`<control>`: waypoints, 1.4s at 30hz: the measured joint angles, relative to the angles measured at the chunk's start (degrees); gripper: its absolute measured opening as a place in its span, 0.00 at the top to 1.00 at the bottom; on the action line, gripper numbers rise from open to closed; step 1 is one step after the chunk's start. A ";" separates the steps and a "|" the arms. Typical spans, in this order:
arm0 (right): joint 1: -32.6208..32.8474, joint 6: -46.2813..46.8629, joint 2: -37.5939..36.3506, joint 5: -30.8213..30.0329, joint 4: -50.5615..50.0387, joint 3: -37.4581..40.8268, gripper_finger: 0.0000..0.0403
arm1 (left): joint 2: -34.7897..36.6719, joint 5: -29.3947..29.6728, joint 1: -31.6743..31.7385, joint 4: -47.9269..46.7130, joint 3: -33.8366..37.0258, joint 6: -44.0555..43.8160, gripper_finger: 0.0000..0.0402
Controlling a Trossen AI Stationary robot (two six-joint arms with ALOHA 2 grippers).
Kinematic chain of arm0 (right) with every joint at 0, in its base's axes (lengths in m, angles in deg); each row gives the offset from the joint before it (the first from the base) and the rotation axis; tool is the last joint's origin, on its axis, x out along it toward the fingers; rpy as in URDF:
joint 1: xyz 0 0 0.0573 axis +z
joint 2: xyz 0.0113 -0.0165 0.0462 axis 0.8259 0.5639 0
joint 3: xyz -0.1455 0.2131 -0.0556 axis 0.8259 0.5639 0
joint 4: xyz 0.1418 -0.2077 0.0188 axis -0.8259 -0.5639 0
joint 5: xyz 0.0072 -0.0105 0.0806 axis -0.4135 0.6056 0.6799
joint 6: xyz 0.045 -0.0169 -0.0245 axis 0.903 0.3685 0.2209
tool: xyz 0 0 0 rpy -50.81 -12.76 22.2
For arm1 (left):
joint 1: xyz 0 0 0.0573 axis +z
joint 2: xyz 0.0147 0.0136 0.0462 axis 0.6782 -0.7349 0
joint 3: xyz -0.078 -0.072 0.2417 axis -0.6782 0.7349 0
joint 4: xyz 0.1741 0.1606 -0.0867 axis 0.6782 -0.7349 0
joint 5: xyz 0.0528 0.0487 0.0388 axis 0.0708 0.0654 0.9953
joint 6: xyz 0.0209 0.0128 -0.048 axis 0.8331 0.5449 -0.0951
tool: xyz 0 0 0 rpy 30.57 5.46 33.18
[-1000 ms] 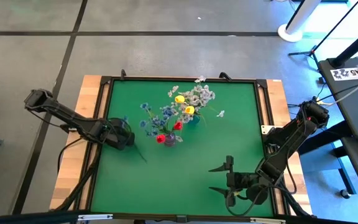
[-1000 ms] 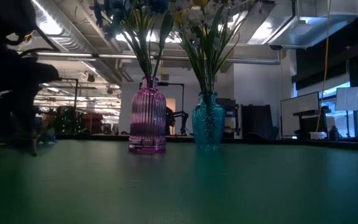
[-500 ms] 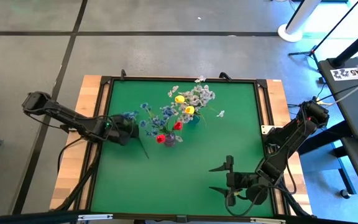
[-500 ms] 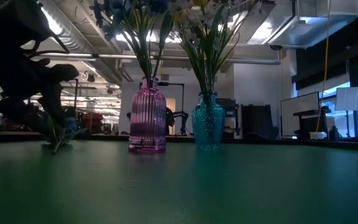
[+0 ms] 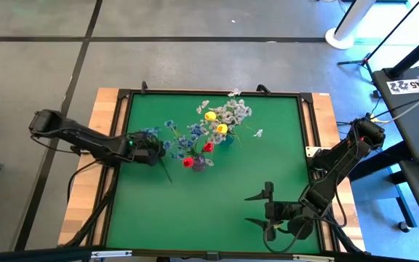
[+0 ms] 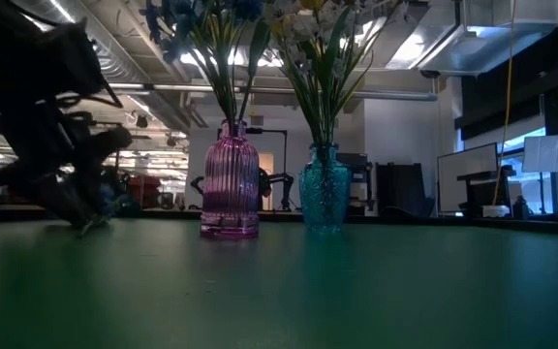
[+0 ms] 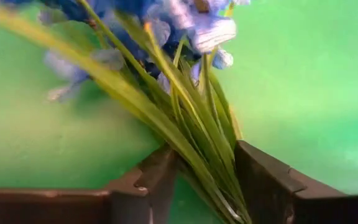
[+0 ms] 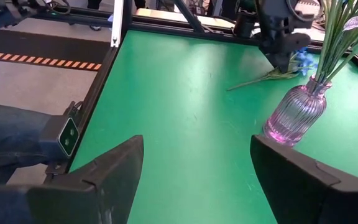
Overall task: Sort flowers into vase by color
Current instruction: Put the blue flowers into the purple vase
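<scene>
Since the earlier high view, the left gripper (image 5: 153,151) had moved from the table's (image 5: 217,211) left edge toward the pink vase (image 5: 198,163). Left wrist view: its fingers (image 7: 261,175) were closing on a blue flower (image 7: 185,112) stem. Right wrist view: the right gripper (image 8: 194,171), fingers apart and empty, waited near the front edge with open surface ahead.

Two dark jointed arms, black cabling, angular black pincer fingers (image 8: 110,180)

grey floor (image 5: 195,29) with dark seams; ceiling pipes (image 6: 376,89) and lights
</scene>
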 joint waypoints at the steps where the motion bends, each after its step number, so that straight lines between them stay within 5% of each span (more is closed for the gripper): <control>1: 0.00 -0.22 0.00 0.00 -0.08 0.00 0.27 | -1.28 -0.40 0.63 1.42 -0.01 1.61 0.63; 9: 0.01 -3.21 0.00 0.01 2.00 0.00 0.27 | -5.44 -0.10 -1.63 13.93 -0.14 7.07 0.97; 17: 0.09 -2.59 0.00 0.98 2.30 0.00 0.27 | -0.81 -0.46 -21.19 9.50 -3.45 4.20 0.98; 22: 0.07 -1.42 0.00 0.98 2.31 0.00 0.27 | -1.16 0.61 -36.45 9.90 -6.09 10.91 0.98; 30: 0.06 1.32 1.77 2.09 4.22 0.00 0.27 | -1.73 15.74 -52.28 23.10 -6.59 19.85 0.98; 37: 0.00 2.35 9.86 5.01 15.18 -0.03 0.27 | -7.47 22.59 -53.81 46.10 -6.62 42.40 0.98; 42: -2.10 0.42 17.40 5.67 30.83 -0.43 0.27 | -13.02 20.49 -49.58 62.89 -6.62 57.18 0.98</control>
